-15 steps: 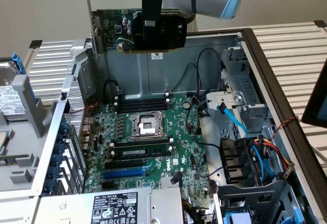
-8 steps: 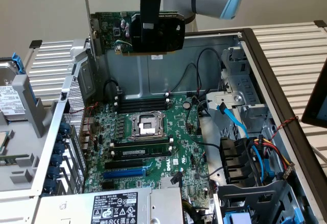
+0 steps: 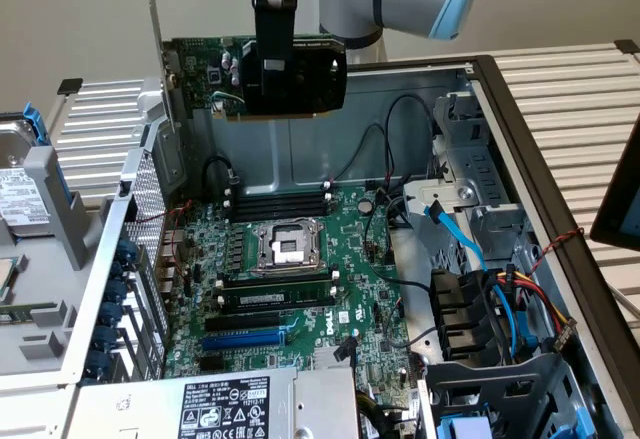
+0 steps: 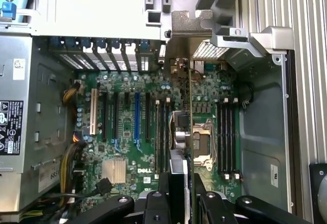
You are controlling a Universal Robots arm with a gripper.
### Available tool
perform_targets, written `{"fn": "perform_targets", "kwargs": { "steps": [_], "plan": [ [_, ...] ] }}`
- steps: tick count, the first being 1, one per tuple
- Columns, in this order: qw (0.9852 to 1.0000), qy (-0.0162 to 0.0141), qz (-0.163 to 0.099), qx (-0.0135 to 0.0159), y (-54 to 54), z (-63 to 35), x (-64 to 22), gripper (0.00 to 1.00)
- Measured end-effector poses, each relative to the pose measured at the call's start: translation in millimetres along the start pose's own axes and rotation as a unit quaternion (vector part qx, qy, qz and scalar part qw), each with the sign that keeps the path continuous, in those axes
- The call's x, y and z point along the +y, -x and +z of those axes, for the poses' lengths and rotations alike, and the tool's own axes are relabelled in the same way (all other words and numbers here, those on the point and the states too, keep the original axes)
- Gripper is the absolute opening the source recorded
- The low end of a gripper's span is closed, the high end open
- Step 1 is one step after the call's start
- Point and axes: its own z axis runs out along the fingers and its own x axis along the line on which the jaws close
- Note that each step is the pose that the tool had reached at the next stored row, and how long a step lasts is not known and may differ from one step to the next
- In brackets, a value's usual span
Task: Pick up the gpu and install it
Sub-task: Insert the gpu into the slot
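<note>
Power supply (image 3: 225, 409): nearest, at the case edge.
Motherboard (image 3: 350, 259): next, carrying blue slot (image 3: 245, 339), RAM sticks (image 3: 275, 299), CPU socket (image 3: 285, 249).
Gpu (image 3: 300, 74): aloft near the far case wall, clear of the board.
Fingers (image 4: 202, 196): partly closed, clamping the gpu.

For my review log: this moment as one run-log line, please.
fingers: shut on gpu | gpu: held in air above motherboard | install: not yet done

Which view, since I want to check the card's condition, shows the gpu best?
The exterior view: the gpu hangs above the open case, its green board, black shroud and metal bracket seen side-on, clamped in the gripper. The wrist view shows it edge-on, a thin strip over the motherboard.
</note>
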Motion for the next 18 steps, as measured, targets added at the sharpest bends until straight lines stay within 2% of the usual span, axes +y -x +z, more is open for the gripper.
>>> {"fn": "perform_targets", "kwargs": {
  "steps": [3, 8, 18],
  "plan": [
    [1.0000, -0.0001, 0.000, 0.0040, -1.2, 2.7, 0.8, 0.27],
    [1.0000, -0.0006, 0.001, 0.0081, -2.1, 8.9, 2.2, 0.27],
    [1.0000, -0.0016, 0.001, 0.0085, -3.7, 26.8, 1.6, 0.27]
  ]
}}
